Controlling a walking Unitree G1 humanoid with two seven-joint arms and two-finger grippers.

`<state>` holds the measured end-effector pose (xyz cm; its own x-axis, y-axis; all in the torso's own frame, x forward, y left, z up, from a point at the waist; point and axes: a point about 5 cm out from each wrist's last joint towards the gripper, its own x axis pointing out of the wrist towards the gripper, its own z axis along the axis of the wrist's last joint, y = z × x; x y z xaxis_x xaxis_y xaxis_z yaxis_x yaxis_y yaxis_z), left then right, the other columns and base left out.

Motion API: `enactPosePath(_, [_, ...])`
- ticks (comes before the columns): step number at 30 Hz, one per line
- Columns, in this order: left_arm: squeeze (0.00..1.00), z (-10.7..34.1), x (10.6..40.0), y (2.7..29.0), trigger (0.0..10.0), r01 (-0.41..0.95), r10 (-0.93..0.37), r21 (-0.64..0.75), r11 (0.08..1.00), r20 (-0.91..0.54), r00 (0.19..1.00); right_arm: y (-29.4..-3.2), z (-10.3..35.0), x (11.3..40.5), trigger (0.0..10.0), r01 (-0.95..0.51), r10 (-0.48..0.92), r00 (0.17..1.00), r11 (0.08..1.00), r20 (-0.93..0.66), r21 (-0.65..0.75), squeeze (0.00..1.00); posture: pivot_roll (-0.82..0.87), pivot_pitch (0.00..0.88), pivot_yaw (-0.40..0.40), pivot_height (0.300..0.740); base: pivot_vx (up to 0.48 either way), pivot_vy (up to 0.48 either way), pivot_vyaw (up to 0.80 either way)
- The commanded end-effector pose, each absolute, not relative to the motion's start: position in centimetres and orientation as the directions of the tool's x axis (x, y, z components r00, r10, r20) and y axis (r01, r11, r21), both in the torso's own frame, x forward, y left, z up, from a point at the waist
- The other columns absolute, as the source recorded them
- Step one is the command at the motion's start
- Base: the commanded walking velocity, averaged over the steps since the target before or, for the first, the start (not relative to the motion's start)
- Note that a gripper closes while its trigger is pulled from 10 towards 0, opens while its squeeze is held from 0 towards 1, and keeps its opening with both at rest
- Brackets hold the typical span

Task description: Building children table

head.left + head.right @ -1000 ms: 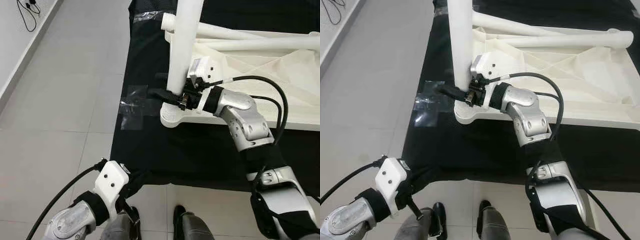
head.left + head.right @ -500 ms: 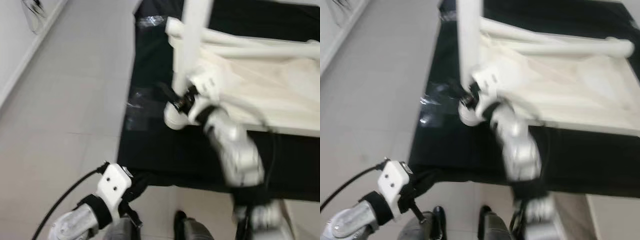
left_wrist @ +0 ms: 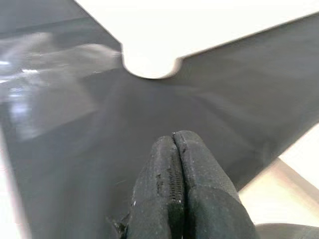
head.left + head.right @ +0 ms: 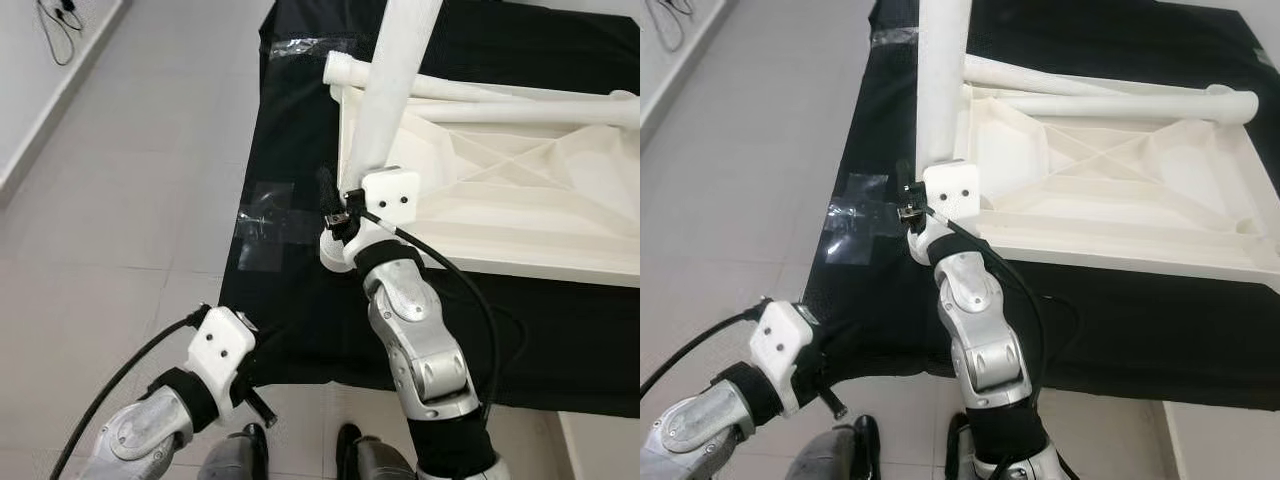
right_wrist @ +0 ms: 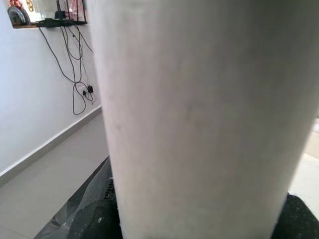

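The white children's table top (image 4: 520, 200) lies upside down on a black mat (image 4: 290, 290). One white leg (image 4: 390, 90) stands upright at its near left corner. Two more legs (image 4: 480, 90) lie along the far edge. My right gripper (image 4: 328, 200) is at the base of the upright leg, one black finger on each side of it. In the right wrist view that leg (image 5: 199, 114) is very close, with a fingertip (image 5: 94, 221) beside it. My left gripper (image 3: 174, 144) hangs low by the mat's near edge, shut on nothing.
Grey tiled floor (image 4: 120, 200) spreads to the left of the mat. Clear tape (image 4: 265, 225) holds the mat's left edge down. A black cable (image 4: 60, 15) hangs on the far left wall. My feet (image 4: 245, 445) stand just short of the mat.
My right forearm has swung round from the right side to the near side of the leg, with the gripper staying at the leg's base. The left arm has hardly moved.
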<state>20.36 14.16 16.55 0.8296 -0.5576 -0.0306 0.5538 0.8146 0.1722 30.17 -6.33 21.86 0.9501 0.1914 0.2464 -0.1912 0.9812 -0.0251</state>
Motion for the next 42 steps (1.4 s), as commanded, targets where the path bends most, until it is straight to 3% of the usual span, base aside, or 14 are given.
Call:
enactPosePath(1, [0.00, 17.2, 20.9, 15.9, 10.0, 0.502, -0.506, 0.179, 0.846, -0.025, 0.862, -6.9, 15.2, 30.1, 10.0, -0.094, 0.097, 0.992, 0.995, -0.087, 0.035, 0.00, 0.17, 0.277, -0.038, 0.740, 0.000, 0.000, 0.00])
enactPosePath(6, [0.00, 20.2, 22.3, 17.7, 10.0, 0.452, -0.474, 0.212, 0.866, 0.063, 0.878, -6.6, 15.3, 29.9, 10.0, -0.083, 0.086, 0.993, 0.996, -0.082, 0.043, 0.00, 0.17, 0.268, -0.035, 0.740, 0.000, 0.000, 0.00])
enactPosePath(7, [1.00, 21.9, 23.0, 18.1, 10.0, 0.454, -0.480, 0.193, 0.870, 0.123, 0.868, -6.4, 15.2, 30.0, 10.0, -0.086, 0.089, 0.993, 0.995, -0.078, 0.046, 0.00, 0.17, 0.264, -0.033, 0.740, 0.000, 0.000, 0.00])
enactPosePath(11, [1.00, 26.6, 24.3, 17.7, 10.0, 0.562, -0.584, 0.158, 0.812, 0.258, 0.770, -6.1, 15.1, 30.3, 10.0, -0.096, 0.099, 0.993, 0.994, -0.068, 0.044, 0.00, 0.17, 0.254, -0.029, 0.740, 0.000, 0.000, 0.00])
enactPosePath(13, [1.00, 30.0, 25.0, 16.8, 10.0, 0.663, -0.674, 0.164, 0.731, 0.325, 0.663, -5.9, 15.0, 30.5, 10.0, -0.102, 0.105, 0.992, 0.994, -0.065, 0.042, 0.00, 0.17, 0.248, -0.028, 0.740, 0.000, 0.000, 0.00])
enactPosePath(19, [1.00, 34.1, 26.3, 14.8, 10.0, 0.821, -0.828, 0.209, 0.532, 0.332, 0.452, -5.2, 15.0, 30.6, 10.0, -0.134, 0.136, 0.989, 0.990, -0.060, 0.041, 0.00, 0.17, 0.239, -0.019, 0.740, 0.000, 0.000, 0.00])
enactPosePath(22, [1.00, 36.9, 29.0, 11.1, 10.0, 0.967, -0.932, 0.119, 0.227, 0.314, 0.180, -4.3, 15.2, 30.2, 10.0, -0.163, 0.165, 0.985, 0.986, -0.043, 0.030, 0.00, 0.15, 0.238, 0.009, 0.740, 0.000, 0.000, 0.00])
enactPosePath(29, [1.00, 38.7, 30.9, 9.8, 10.0, 0.979, -0.941, 0.082, 0.187, 0.302, 0.154, -4.1, 15.2, 30.1, 10.0, -0.170, 0.171, 0.985, 0.985, -0.036, 0.030, 0.00, 0.14, 0.239, 0.015, 0.740, 0.000, 0.000, 0.00])
enactPosePath(30, [0.00, 38.9, 31.5, 9.2, 10.0, 0.978, -0.953, 0.101, 0.185, 0.263, 0.153, -4.1, 15.2, 30.0, 10.0, -0.173, 0.174, 0.984, 0.984, -0.035, 0.030, 0.00, 0.14, 0.240, 0.021, 0.740, 0.000, 0.000, 0.00])
enactPosePath(36, [0.00, 39.4, 33.7, 7.7, 10.0, 0.973, -0.974, 0.136, 0.188, 0.154, 0.166, -3.9, 15.1, 29.9, 10.0, -0.183, 0.183, 0.983, 0.983, -0.030, 0.029, 0.00, 0.14, 0.237, 0.027, 0.740, 0.000, 0.000, 0.00])
enactPosePath(37, [0.00, 39.4, 34.2, 7.4, 4.4, 0.968, -0.971, 0.136, 0.212, 0.141, 0.193, -3.8, 15.1, 29.9, 10.0, -0.187, 0.188, 0.982, 0.982, -0.029, 0.028, 0.00, 0.14, 0.237, 0.027, 0.740, 0.000, 0.000, 0.00])
enactPosePath(38, [0.00, 39.4, 34.2, 7.4, 4.4, 0.968, -0.971, 0.136, 0.212, 0.141, 0.193, -3.8, 15.1, 29.9, 10.0, -0.187, 0.188, 0.982, 0.982, -0.029, 0.028, 0.00, 0.14, 0.237, 0.027, 0.740, 0.000, 0.000, 0.00])
enactPosePath(39, [0.00, 39.3, 34.4, 7.2, 0.0, 0.967, -0.971, 0.136, 0.215, 0.132, 0.198, -3.7, 15.1, 29.8, 10.0, -0.191, 0.192, 0.981, 0.981, -0.028, 0.024, 0.00, 0.14, 0.236, 0.027, 0.740, 0.000, 0.000, 0.00])
enactPosePath(42, [0.00, 39.4, 34.5, 6.8, 0.0, 0.968, -0.972, 0.133, 0.211, 0.131, 0.194, -3.7, 15.1, 29.9, 10.0, -0.201, 0.202, 0.979, 0.979, -0.024, 0.006, 0.00, 0.14, 0.232, 0.025, 0.740, 0.000, 0.000, 0.00])
